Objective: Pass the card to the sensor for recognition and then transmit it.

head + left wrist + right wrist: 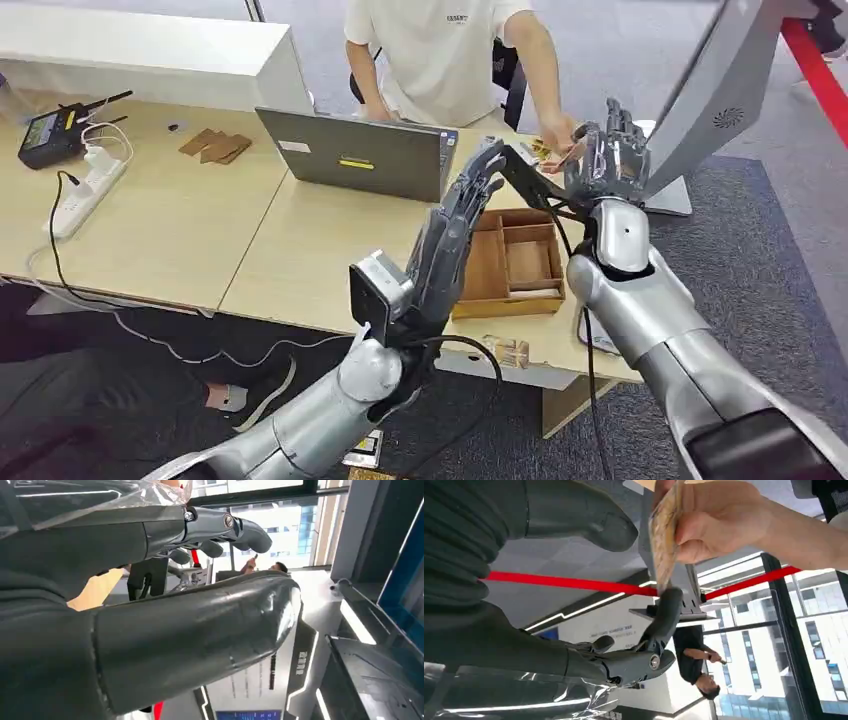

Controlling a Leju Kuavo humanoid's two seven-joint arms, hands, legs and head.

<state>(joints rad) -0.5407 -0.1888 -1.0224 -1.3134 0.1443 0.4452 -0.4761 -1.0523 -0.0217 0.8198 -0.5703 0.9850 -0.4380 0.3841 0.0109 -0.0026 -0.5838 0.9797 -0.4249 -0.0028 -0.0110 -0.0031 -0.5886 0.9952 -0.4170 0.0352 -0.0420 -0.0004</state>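
My right hand (608, 160), upper right, fingers spread for the card (663, 530) a person's hand (719, 522) offers; left hand (455, 235) open, idle

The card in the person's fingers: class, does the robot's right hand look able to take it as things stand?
Probably yes. The right hand is raised right by the person's hand, which holds the card among its spread fingers. Nothing lies between them, though no grip shows yet.

left hand (455, 235) raised, fingers spread | right hand (608, 160) raised, fingers apart
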